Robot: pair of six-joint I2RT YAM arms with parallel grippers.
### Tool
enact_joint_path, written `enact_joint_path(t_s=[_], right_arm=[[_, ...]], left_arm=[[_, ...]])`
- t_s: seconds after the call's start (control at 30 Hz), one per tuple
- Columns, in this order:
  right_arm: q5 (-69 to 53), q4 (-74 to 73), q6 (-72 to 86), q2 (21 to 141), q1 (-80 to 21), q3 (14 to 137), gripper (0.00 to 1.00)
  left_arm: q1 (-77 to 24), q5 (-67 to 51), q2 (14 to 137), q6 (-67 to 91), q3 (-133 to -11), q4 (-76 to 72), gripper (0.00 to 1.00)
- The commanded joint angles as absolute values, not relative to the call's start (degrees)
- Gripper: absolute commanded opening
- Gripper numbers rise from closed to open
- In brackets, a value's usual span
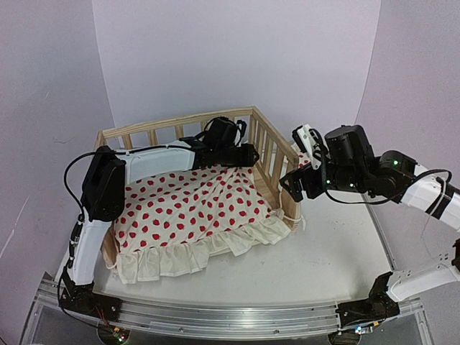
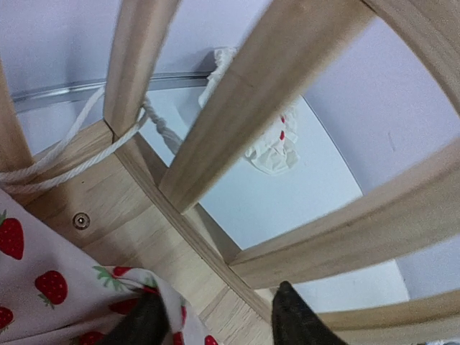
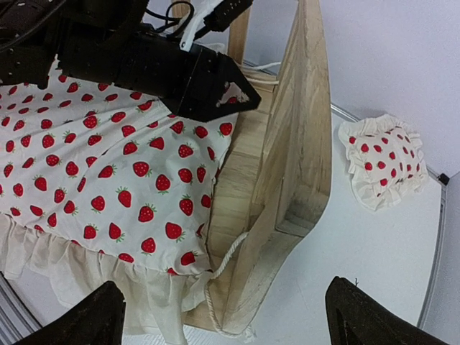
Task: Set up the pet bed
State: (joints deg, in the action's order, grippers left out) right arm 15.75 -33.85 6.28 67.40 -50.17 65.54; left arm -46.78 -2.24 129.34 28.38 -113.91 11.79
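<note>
White table bears the pet bed and, seemingly, a small pillow.

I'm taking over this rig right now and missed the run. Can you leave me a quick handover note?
Left gripper: jaws open, at the cushion's far right corner.
Right gripper: jaws wide open, empty, over the bed's front right corner.
Done: cushion lies in the bed, ruffle over the front edge. Far string loops round a slat.
Front string loops round the front right post. Pillow sits on the table outside the right rail.
Left, likely: square the cushion against the right rail, tie the strings.
</note>
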Motion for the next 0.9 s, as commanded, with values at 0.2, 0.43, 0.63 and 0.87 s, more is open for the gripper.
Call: enact_joint_path(t_s=[0.2,0.43,0.63,0.87], right_arm=[[5.1,-35.9,-6.4,72.7,-50.2,82.9,0.98],[-7.2,-36.3,-1.3,88.9,-52.7,95.1,0.67],[1.1,-38.0,2.3,104.9,-53.5,104.3,0.41],[11.0,-40.9,1.2,116.6,-53.4,105.4,0.23]], left_arm=[[-46.5,-0.7,94.7,20.6,-97.2,18.3,0.83],[-37.4,1.6,74.4,22.0,-79.5,27.6,0.76],[-34.4,0.8,74.6,18.7,-75.3,32.9,0.62],[-34.4,3.9,81.0,16.3,-75.1,33.4,0.59]])
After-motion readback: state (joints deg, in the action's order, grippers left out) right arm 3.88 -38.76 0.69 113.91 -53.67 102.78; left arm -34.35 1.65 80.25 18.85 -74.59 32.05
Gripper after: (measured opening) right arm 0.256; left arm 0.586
